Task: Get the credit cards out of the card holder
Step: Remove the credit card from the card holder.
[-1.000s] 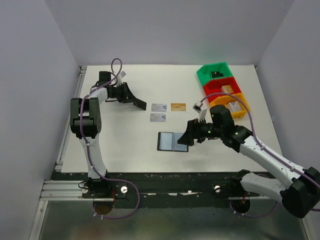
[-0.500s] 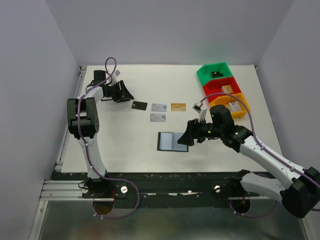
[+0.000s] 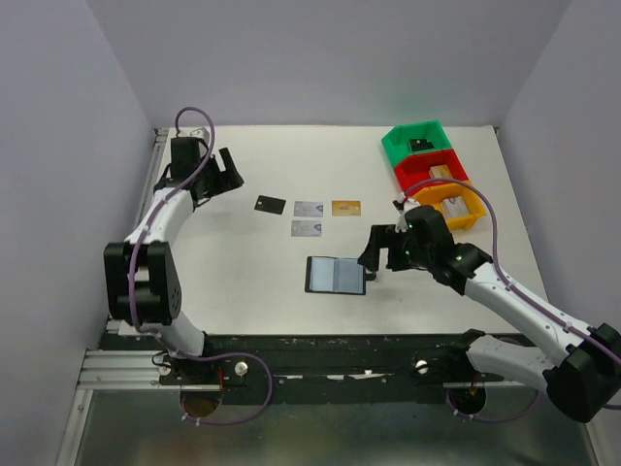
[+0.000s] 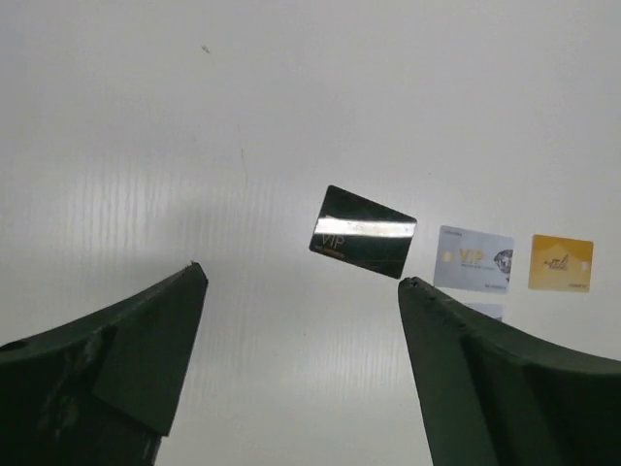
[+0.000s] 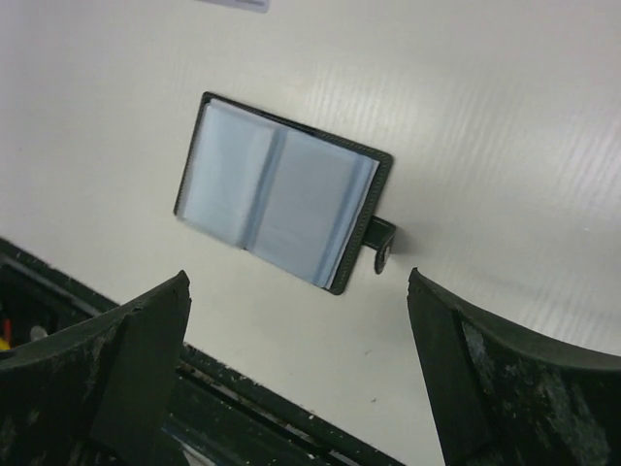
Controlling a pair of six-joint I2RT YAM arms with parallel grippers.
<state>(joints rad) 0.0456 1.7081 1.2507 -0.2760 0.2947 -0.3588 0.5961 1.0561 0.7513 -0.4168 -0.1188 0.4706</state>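
The white table (image 3: 243, 262) carries all items. The card holder (image 3: 336, 275) lies open near its centre, long axis running 9 to 3 o'clock, strap tab at the 3 o'clock end. The right jaws are the nearer, wide apart and empty, just at the holder's 2 o'clock. The left jaws, also apart and empty, hang well off at 10 o'clock. Four credit cards (image 3: 307, 228) lie at the holder's 12 o'clock: a black card (image 4: 363, 232), two silver cards (image 4: 473, 259) and a gold card (image 4: 561, 263). "VIP" reads on the black card and one silver. No card sits in the pockets.
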